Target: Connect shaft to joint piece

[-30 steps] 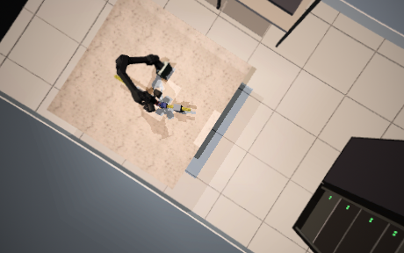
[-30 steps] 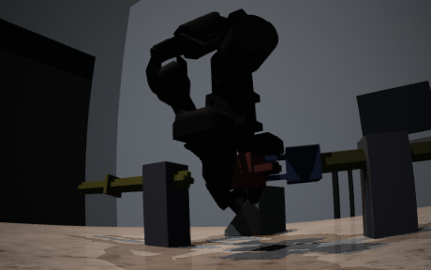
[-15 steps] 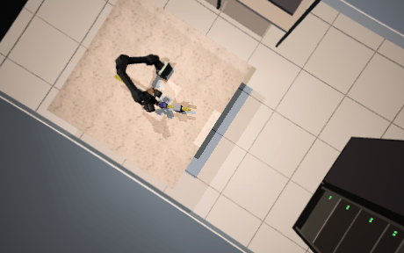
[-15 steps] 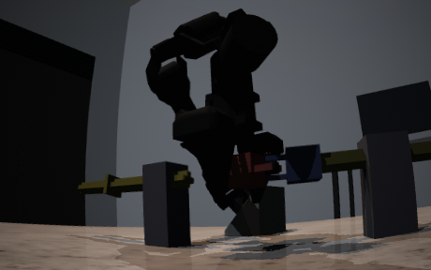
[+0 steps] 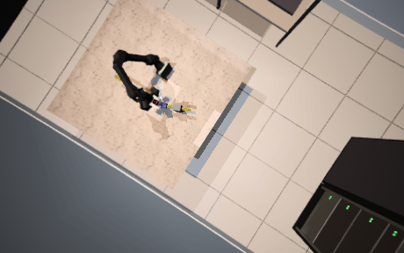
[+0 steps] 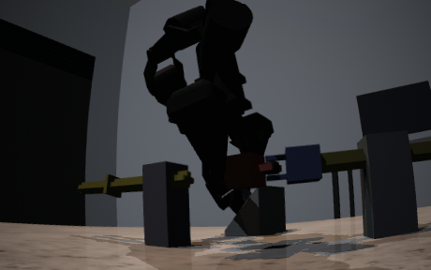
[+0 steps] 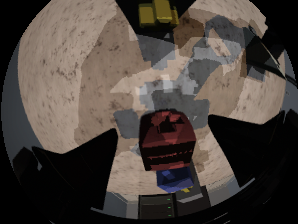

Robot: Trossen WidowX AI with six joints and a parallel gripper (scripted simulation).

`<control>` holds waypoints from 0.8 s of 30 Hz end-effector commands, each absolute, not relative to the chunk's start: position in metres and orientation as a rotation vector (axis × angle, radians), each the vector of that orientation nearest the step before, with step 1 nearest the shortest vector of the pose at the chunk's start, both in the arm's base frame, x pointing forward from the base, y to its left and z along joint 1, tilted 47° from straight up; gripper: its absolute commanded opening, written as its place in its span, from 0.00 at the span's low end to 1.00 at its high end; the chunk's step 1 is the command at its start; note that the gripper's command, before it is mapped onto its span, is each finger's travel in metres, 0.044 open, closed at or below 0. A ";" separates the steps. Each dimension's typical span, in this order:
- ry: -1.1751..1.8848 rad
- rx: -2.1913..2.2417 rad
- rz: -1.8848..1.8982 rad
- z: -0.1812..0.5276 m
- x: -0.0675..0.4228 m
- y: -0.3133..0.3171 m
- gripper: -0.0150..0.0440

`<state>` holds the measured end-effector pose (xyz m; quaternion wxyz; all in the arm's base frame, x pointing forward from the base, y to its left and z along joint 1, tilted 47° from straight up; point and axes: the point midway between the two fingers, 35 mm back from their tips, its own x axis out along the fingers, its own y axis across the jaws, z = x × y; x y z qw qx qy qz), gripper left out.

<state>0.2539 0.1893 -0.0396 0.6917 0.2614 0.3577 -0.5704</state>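
The red square joint piece (image 5: 155, 102) (image 6: 245, 171) (image 7: 167, 142) is hinged to a blue fork (image 5: 163, 105) (image 6: 304, 164) (image 7: 174, 179) on the first yellow shaft (image 6: 343, 159), which the right block (image 6: 391, 187) holds in the exterior view. The second yellow shaft (image 6: 127, 184) (image 7: 156, 15) passes through the left block (image 6: 161, 206). Its near end stands apart from the joint piece. In the wrist view the piece's dark end faces roughly toward that shaft; exact alignment cannot be told. My gripper (image 6: 230, 194) (image 7: 164, 126) is open and empty, its fingers on either side of the joint piece with gaps.
A low grey-green block (image 6: 272, 211) stands beneath the joint piece in the exterior view. The arm (image 5: 127, 79) reaches over the speckled table top (image 5: 101, 127) and hides the second block in the top view. A blue-grey bar (image 5: 224, 127) lies along the table's right edge.
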 end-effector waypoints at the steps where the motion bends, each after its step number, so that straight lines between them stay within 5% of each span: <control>1: 0.866 0.512 -1.211 -0.030 0.255 0.204 1.00; 24: 1.206 -0.105 -0.737 0.045 0.238 0.276 1.00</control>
